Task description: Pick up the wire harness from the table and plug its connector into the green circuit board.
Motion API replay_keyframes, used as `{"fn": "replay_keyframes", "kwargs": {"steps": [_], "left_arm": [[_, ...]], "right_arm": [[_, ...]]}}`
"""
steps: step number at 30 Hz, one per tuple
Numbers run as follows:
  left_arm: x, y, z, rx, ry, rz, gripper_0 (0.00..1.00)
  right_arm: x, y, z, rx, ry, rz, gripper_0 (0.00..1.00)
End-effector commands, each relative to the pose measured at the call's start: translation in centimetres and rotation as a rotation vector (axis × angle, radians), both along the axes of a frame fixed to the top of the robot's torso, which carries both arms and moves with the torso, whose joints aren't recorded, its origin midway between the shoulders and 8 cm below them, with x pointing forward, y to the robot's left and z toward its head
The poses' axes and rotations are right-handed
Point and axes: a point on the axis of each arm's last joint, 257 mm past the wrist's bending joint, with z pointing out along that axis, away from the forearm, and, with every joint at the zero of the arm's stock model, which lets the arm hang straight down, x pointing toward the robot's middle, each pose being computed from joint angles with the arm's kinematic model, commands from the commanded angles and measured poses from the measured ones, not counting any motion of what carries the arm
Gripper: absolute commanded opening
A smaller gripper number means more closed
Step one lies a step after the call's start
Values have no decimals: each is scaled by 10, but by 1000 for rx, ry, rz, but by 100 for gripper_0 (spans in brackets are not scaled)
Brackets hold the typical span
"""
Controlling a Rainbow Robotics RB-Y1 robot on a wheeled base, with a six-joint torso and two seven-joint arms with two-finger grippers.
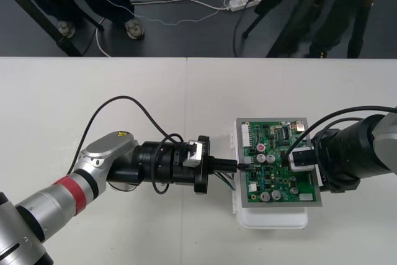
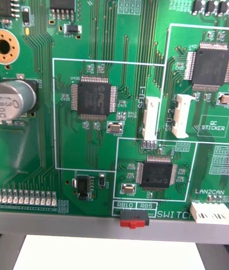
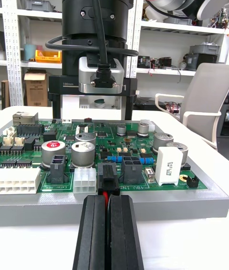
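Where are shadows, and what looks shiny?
Front view: a soft shadow on the table under the left arm. Left wrist view: light gleams on the left gripper's fingers, shut on the plug. Right wrist view: the board shows no glare.

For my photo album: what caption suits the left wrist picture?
Left gripper, shut on the wire harness, holds its black plug at the green circuit board's edge; right gripper hovers opposite.

The harness plug [image 3: 108, 179], black, sits at the edge of the green circuit board [image 1: 282, 181].
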Motion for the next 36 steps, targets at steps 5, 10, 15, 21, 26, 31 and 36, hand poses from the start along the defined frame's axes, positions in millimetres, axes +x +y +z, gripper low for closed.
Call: {"fn": "replay_keyframes", "kwargs": {"steps": [5, 10, 15, 21, 26, 31, 36], "left_arm": [[1, -29, 24, -30, -76, -29, 25], [12, -9, 16, 8, -76, -3, 75], [26, 19, 11, 41, -81, 31, 76], [34, 58, 13, 58, -80, 43, 76], [43, 101, 16, 98, -100, 55, 76], [48, 140, 23, 138, -125, 63, 76], [55, 179, 35, 200, -161, 81, 76]], "right_arm": [[-9, 16, 0, 35, 18, 13, 100], [-9, 17, 0, 38, 20, 13, 100], [-9, 17, 0, 38, 20, 15, 100], [-2, 9, 4, 17, -9, 6, 100], [4, -7, 12, -2, -22, -5, 100], [5, -19, 28, 42, 0, -16, 100], [6, -25, 54, 94, 2, -6, 100]]}}
